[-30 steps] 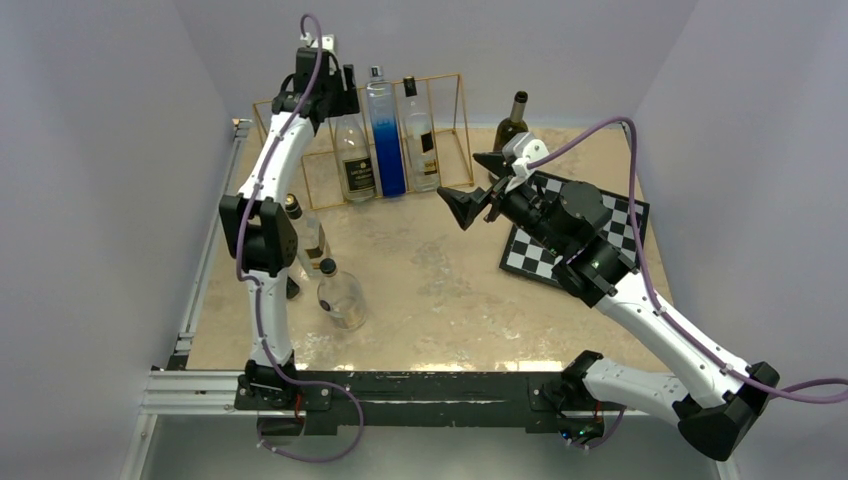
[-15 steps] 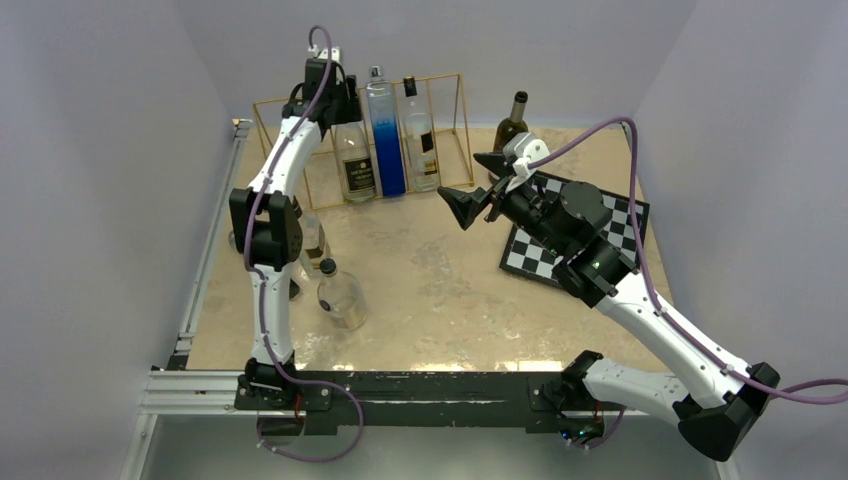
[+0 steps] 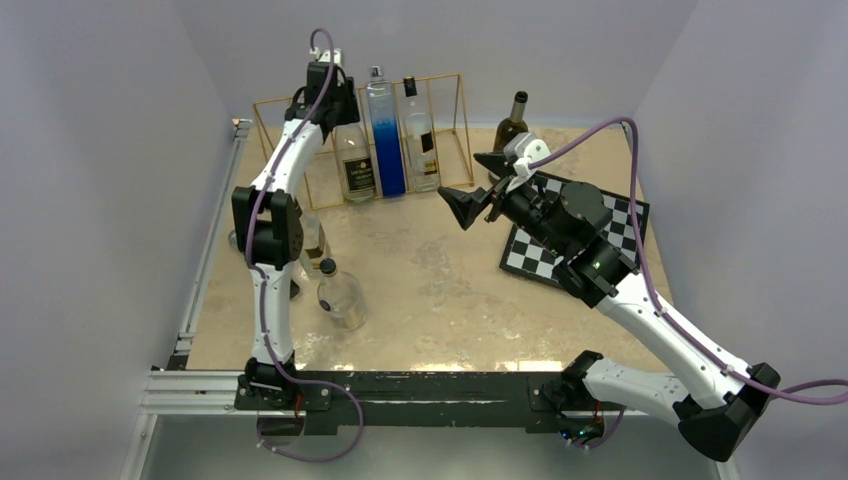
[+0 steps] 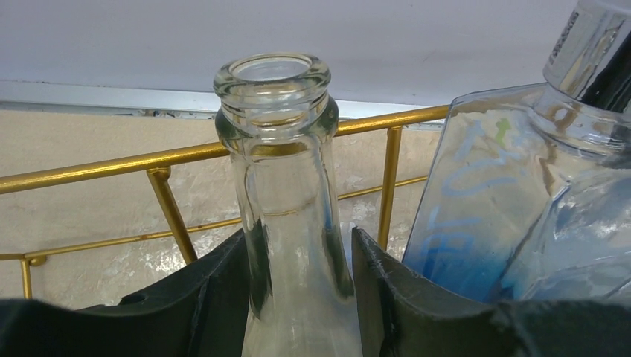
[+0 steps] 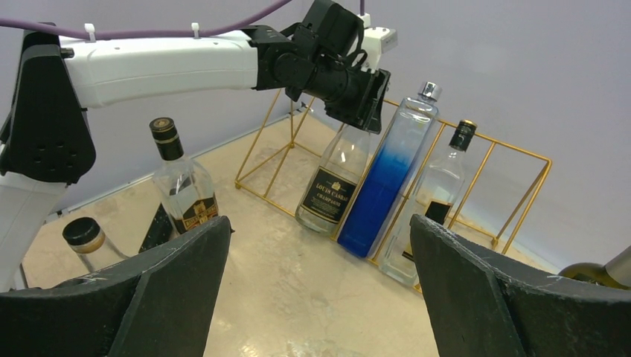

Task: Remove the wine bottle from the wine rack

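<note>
The wine bottle point(image 3: 355, 160) is clear glass with a black label and stands in the gold wire wine rack point(image 3: 455, 100), leftmost of three bottles there. In the left wrist view its open-topped neck point(image 4: 279, 149) rises between my two black fingers, which press against both sides of it, with the rack's rail point(image 4: 111, 165) behind. My left gripper point(image 3: 340, 100) is shut on that neck; the right wrist view shows it point(image 5: 357, 93) over the bottle point(image 5: 335, 186). My right gripper point(image 3: 465, 178) hovers open and empty over the table's middle, facing the rack point(image 5: 521, 152).
A blue bottle point(image 3: 385, 140) and a clear black-capped bottle point(image 3: 420, 140) stand right beside the held one. A dark green bottle point(image 3: 513, 120) stands right of the rack, near a chessboard point(image 3: 620, 215). Two more bottles point(image 3: 342, 295) point(image 3: 312, 235) sit by the left arm.
My left gripper reached a little further over the rack and its fingers narrowed onto the clear bottle's neck. The right arm stayed still.
</note>
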